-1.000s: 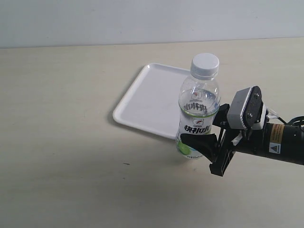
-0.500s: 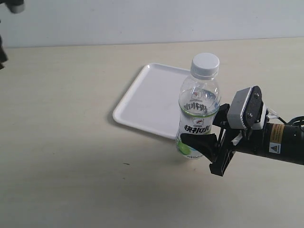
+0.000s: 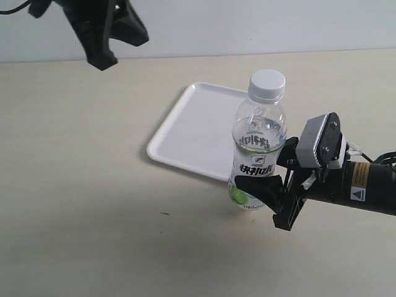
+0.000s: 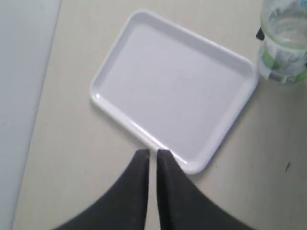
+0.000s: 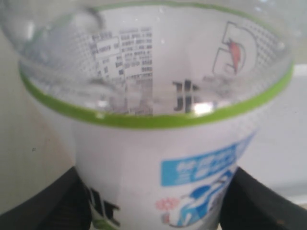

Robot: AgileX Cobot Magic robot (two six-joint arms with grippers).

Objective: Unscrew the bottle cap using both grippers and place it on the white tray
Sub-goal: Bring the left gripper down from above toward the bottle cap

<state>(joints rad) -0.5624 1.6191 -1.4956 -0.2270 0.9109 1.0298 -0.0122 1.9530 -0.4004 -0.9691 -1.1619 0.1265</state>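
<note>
The clear bottle [image 3: 258, 148] with its green-and-white label is held upright above the table, just in front of the white tray [image 3: 192, 133]. The white bottle cap [image 3: 267, 83] sits on its neck. My right gripper [image 3: 263, 185], with the grey plate and yellow label, is shut on the bottle's lower body; in the right wrist view the bottle [image 5: 158, 124] fills the frame between black fingers [image 5: 45, 203]. My all-black left gripper [image 3: 104, 57] hangs high at the back left, shut and empty. In the left wrist view, its fingertips [image 4: 152, 154] hover over the tray [image 4: 172, 86] edge, with the bottle [image 4: 284, 45] off at the corner.
The beige table [image 3: 93, 204] spreads around the tray and bottle, with a pale wall [image 3: 247, 25] behind its far edge. A small dark speck [image 3: 163, 214] lies on the table in front of the tray.
My left arm has come into view at the top left and moved right towards the tray. The right gripper and bottle have stayed put.
</note>
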